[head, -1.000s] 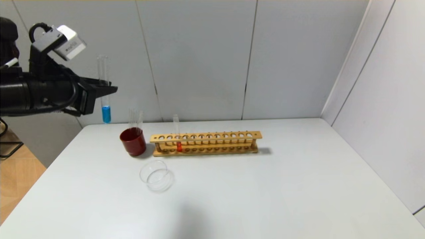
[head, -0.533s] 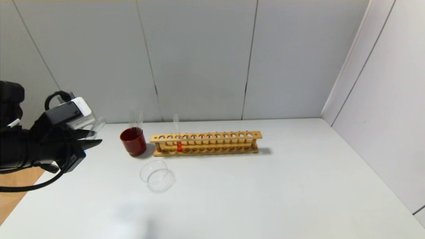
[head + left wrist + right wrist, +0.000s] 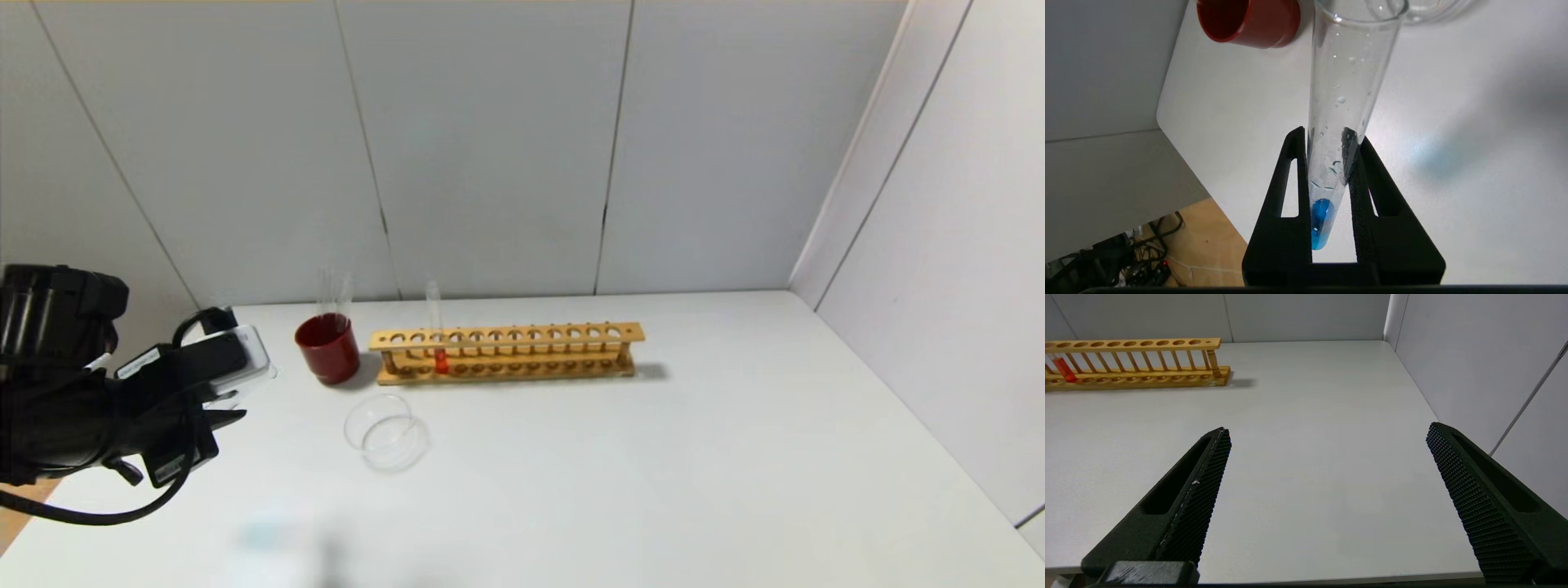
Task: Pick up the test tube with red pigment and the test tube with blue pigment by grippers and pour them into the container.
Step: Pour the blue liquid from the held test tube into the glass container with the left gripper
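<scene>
My left gripper (image 3: 224, 408) hangs over the table's left edge, left of the container (image 3: 385, 431), and is shut on the test tube with blue pigment (image 3: 1347, 81). The tube lies tilted, its blue end (image 3: 1321, 220) back between the fingers (image 3: 1290, 196) and its open mouth toward the container (image 3: 1429, 10). The test tube with red pigment (image 3: 436, 335) stands upright in the wooden rack (image 3: 506, 353), near its left end. My right gripper (image 3: 1327, 433) stands open over bare table on the right, with nothing between its fingers; the head view does not show it.
A dark red cup (image 3: 327, 349) holding plain clear tubes (image 3: 335, 294) stands just left of the rack and behind the container. Wall panels close the table's back and right sides. The table's left edge (image 3: 1167, 134) drops to the floor beside my left gripper.
My left arm came down from high by the back wall to about a hand's length above the table near its left edge, and the blue tube tipped from upright to slanting toward the container.
</scene>
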Robot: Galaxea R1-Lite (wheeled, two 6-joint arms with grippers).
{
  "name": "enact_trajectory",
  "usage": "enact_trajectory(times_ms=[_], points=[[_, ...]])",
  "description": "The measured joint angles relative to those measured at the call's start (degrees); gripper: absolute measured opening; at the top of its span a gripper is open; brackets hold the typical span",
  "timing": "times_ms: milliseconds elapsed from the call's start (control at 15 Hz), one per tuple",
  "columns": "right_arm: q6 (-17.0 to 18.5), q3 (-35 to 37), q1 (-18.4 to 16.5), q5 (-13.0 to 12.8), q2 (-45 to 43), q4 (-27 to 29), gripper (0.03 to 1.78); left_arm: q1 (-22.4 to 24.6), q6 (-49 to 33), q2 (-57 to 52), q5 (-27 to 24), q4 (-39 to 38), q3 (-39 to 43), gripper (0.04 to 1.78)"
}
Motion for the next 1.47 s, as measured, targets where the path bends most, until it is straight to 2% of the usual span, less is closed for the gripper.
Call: enact_trajectory(times_ms=[267, 600, 1067, 1467], points=[[0.0, 0.0, 0.0, 0.0, 0.0, 0.0, 1.75, -2.1, 4.3, 5.4, 7.0, -2.2, -0.4, 0.32], [0.0, 0.0, 0.0, 0.0, 0.0, 0.0, 1.75, -6.9, 5.7, 12.8, 13.1, -10.0, -0.8, 0.33], [0.0, 0.0, 0.0, 0.0, 0.0, 0.0, 1.75, -7.7, 8.5, 21.0, 14.6, -16.1, -1.3, 0.32], [0.0, 0.0, 0.0, 0.0, 0.0, 0.0, 1.75, -7.9, 10.6, 23.9, 16.4, -16.4, -1.7, 0.32]])
